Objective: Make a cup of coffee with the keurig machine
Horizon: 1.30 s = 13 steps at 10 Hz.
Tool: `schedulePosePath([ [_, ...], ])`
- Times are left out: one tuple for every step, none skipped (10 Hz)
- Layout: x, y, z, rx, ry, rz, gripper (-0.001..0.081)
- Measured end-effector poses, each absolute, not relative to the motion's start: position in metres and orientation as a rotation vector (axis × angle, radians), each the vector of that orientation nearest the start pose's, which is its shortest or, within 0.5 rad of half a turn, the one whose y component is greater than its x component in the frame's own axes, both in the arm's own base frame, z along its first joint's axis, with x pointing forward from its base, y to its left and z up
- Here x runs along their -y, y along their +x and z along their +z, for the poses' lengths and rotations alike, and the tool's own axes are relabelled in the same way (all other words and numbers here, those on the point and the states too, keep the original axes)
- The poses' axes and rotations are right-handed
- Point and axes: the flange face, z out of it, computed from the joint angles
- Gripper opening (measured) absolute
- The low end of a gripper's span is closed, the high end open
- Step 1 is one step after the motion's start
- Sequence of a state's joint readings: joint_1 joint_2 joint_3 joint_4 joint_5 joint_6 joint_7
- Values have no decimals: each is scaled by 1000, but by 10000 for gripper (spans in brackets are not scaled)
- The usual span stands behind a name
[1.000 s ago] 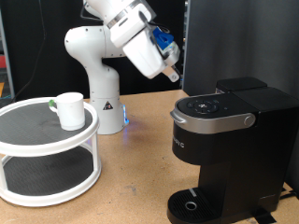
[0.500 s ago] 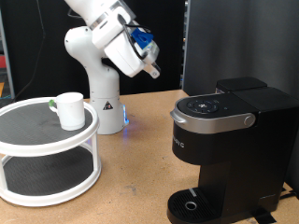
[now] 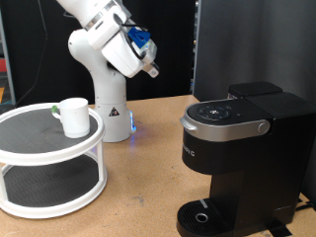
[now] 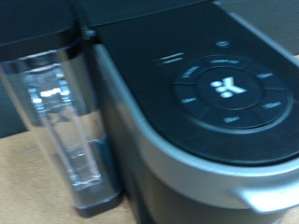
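1. High in the exterior view's top centre, the white arm point(image 3: 104, 30) leans over its base, and its tool point(image 3: 150, 67) hangs in the air, pointing down toward the exterior view's right; whether the fingers are apart or closed cannot be told, and nothing shows between them.
2. On the brown table point(image 3: 148, 158) the black coffee machine point(image 3: 242, 148) stands at the exterior view's right, lid down, its drip tray bare.
3. The white cup point(image 3: 74, 116) sits on top of a two-tier round rack point(image 3: 49, 163) at the exterior view's left, well apart from the machine.
4. The wrist view shows the machine's button panel point(image 4: 224, 89) and clear water tank point(image 4: 56, 121), blurred.
5. Bare table lies between rack and machine.
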State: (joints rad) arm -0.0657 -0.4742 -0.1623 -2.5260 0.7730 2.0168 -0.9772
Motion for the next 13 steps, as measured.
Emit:
schedulePosePath([
  [60, 388, 453, 516, -2360, -455, 7],
  [68, 377, 454, 554, -2334, -415, 7],
  [77, 365, 456, 605, -2310, -379, 7],
  [85, 353, 457, 658, -2287, -348, 7],
  [95, 341, 459, 692, -2271, -321, 7],
  [99, 334, 462, 708, -2260, -316, 7],
  [99, 336, 462, 695, -2266, -334, 7],
  [100, 339, 460, 629, -2276, -371, 7],
  [103, 339, 456, 542, -2294, -392, 7],
  [108, 334, 452, 462, -2315, -394, 7],
  [114, 326, 449, 415, -2324, -392, 7],
  [121, 313, 447, 416, -2321, -359, 7],
  [126, 304, 449, 418, -2310, -345, 7],
])
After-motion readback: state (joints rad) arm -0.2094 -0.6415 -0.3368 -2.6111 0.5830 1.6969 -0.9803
